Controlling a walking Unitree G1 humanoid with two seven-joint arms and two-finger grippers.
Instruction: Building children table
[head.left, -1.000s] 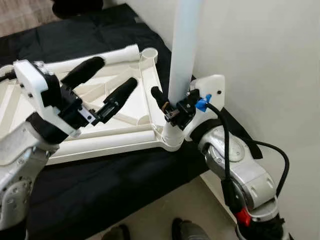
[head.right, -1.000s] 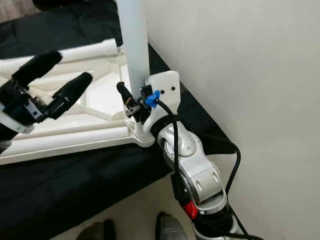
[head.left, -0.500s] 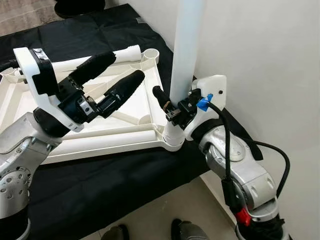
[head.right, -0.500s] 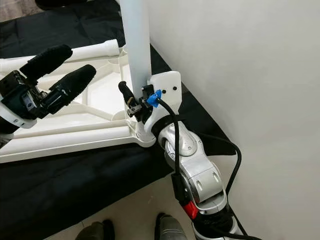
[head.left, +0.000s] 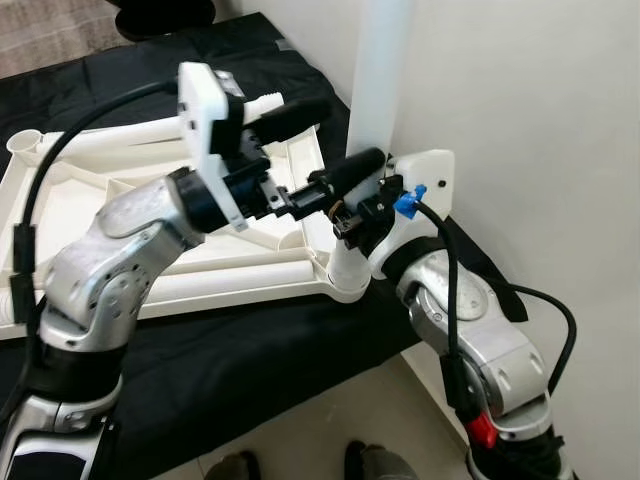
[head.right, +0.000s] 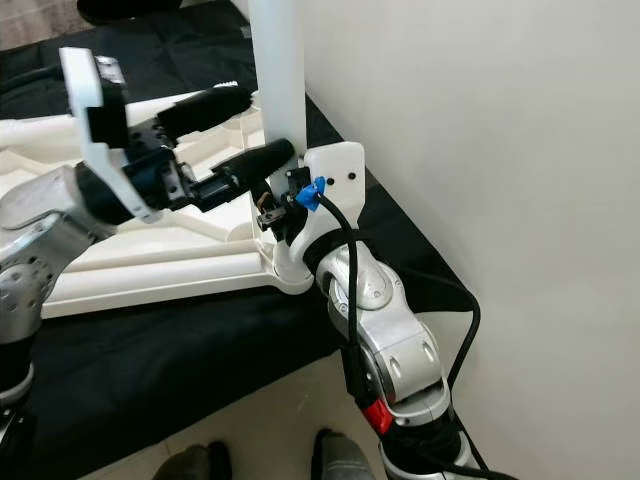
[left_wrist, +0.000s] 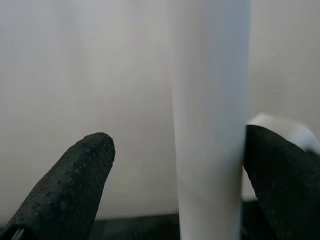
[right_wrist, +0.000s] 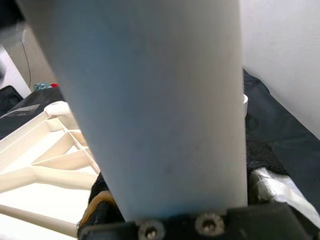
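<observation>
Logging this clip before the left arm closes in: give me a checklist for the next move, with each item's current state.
1. Table leg upright in the corner socket: ok.
2. Right end effector shut on the leg's base: ok.
3. Left end effector open, its fingers either side of the leg: ok.
4. Tabletop flat on the black cloth: ok.
5. Leg fully seated: cannot tell.

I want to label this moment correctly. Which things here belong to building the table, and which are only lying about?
Belonging to the job:
- white table leg, upright in the corner socket
- upturned white table top
- right gripper, fingers clamped on the leg's base
- left gripper, fingers open on either side of the leg

Just lying about:
- black cloth under the table top
- shoes on the floor
</observation>
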